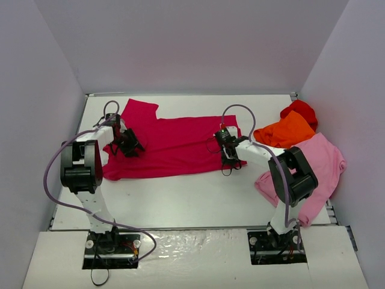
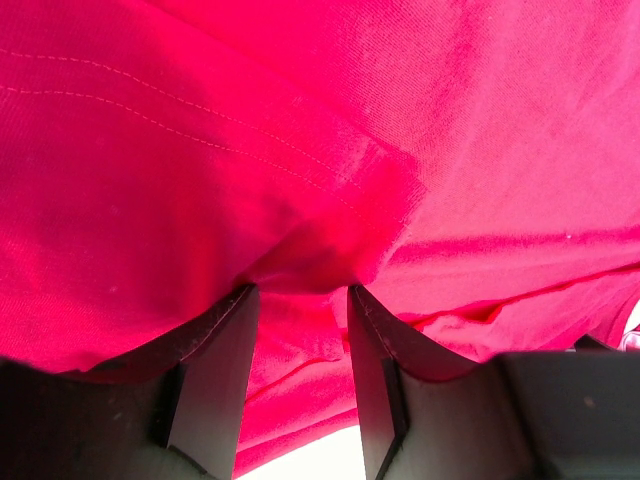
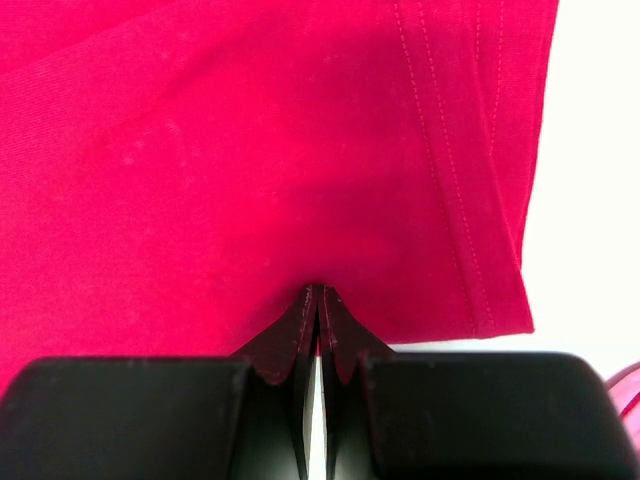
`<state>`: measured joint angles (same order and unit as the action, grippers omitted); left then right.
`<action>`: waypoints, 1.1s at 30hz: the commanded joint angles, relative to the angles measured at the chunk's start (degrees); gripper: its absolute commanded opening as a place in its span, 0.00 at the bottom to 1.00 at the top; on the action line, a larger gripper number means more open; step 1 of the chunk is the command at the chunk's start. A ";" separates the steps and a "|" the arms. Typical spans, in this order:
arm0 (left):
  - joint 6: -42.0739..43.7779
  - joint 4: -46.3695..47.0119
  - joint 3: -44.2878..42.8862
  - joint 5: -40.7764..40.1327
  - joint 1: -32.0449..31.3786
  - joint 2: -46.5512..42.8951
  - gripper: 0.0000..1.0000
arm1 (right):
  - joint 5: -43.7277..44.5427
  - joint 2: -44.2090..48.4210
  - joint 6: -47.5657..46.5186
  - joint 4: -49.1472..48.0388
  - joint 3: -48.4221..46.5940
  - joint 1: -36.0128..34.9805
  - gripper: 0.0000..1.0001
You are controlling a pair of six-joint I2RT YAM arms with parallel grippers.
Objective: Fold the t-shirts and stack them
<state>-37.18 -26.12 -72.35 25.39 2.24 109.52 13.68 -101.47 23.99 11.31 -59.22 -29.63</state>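
Crimson-magenta short-sleeved t-shirt (image 1: 174,144) at mid table: soft matt knit cloth, fine-grained, with rows of stitching along the hems. At far right, crumpled orange shirt (image 1: 290,131), bright red shirt (image 1: 301,110) and light pink shirt (image 1: 325,161): likewise soft, matt cloth. Smooth white table top (image 1: 198,198), slight sheen near the near edge. On left gripper (image 2: 300,292), black fingers (image 2: 215,380): matt hard plastic.

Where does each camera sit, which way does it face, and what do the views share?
Top external: above and behind, looking down at table, left arm, right arm, crimson t-shirt.
Left wrist: on that arm, facing the left gripper open over bunched shirt.
Right wrist: on that arm, facing the right gripper shut on its edge.
Shared: the crimson t-shirt.
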 commanded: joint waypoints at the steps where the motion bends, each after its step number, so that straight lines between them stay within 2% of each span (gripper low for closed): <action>1: 2.20 -2.27 -1.92 -4.29 0.04 1.05 0.38 | -1.37 6.71 0.70 1.96 -2.57 -0.43 0.00; 9: 2.03 -1.94 -1.84 -4.11 -0.04 1.99 0.38 | -0.92 2.75 -0.54 2.28 -4.74 -0.61 0.00; 16: 2.44 -3.28 -3.04 -4.92 -0.01 1.45 0.39 | -0.83 -4.36 -1.09 0.97 -0.84 -0.61 0.00; 33: 2.84 -4.80 -2.79 -6.76 0.58 0.08 0.39 | 1.70 1.55 3.00 2.59 12.75 -0.27 0.00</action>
<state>-36.40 -28.58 -74.46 24.09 2.24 110.60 14.64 -98.32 25.70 1.39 -51.94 -30.11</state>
